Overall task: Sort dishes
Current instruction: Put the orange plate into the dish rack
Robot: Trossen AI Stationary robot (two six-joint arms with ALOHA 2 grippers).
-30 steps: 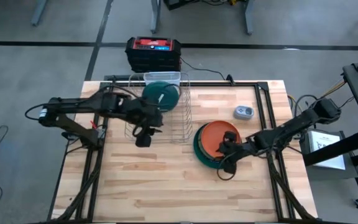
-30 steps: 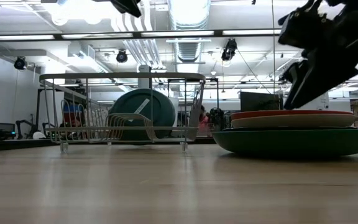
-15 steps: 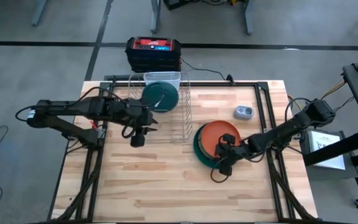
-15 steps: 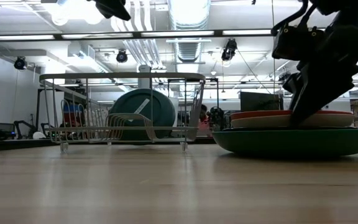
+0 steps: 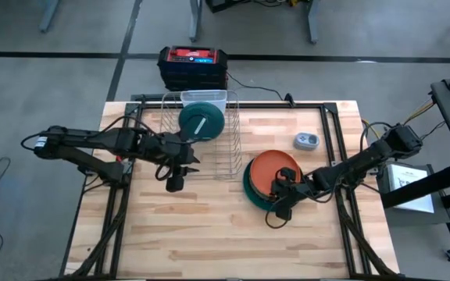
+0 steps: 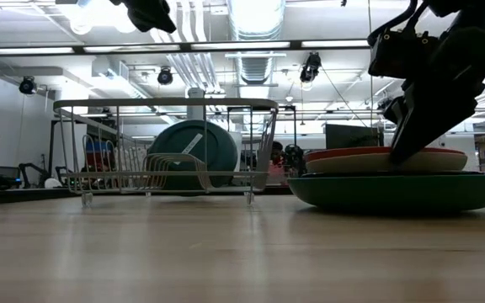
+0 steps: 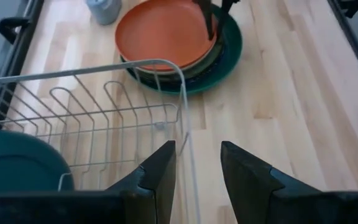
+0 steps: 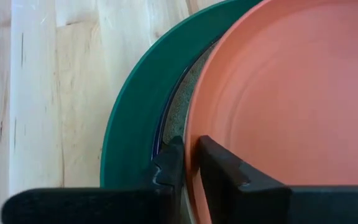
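A stack of dishes [image 5: 272, 178] stands right of the table's middle: an orange plate [image 5: 276, 172] on top, a speckled dish [image 8: 174, 112] under it, and a large dark green plate [image 5: 248, 183] at the bottom. My right gripper [image 5: 281, 201] is shut on the orange plate's near rim. A dark teal plate [image 5: 201, 121] stands on edge in the silver wire rack [image 5: 225, 156]. My left gripper [image 5: 175, 184] hangs open and empty above the table, at the rack's near left side. My right gripper pinches the orange plate's near rim [image 8: 194, 134] between its two fingers. One finger [image 8: 219, 165] lies on the plate's top face, the other [image 8: 169, 165] just outside the rim, over the speckled dish. The fingers slant down from the table's near right. The plate lies on the stack.
A small grey round device [image 5: 305, 141] lies behind the stack, toward the far right. A black and red box [image 5: 193, 67] stands beyond the table's far edge. Bare wood lies along the whole near part of the table [image 5: 209, 242].
My right gripper has come down onto the near rim of the orange plate. My left gripper has drawn back from the rack, toward the table's left and near edges.
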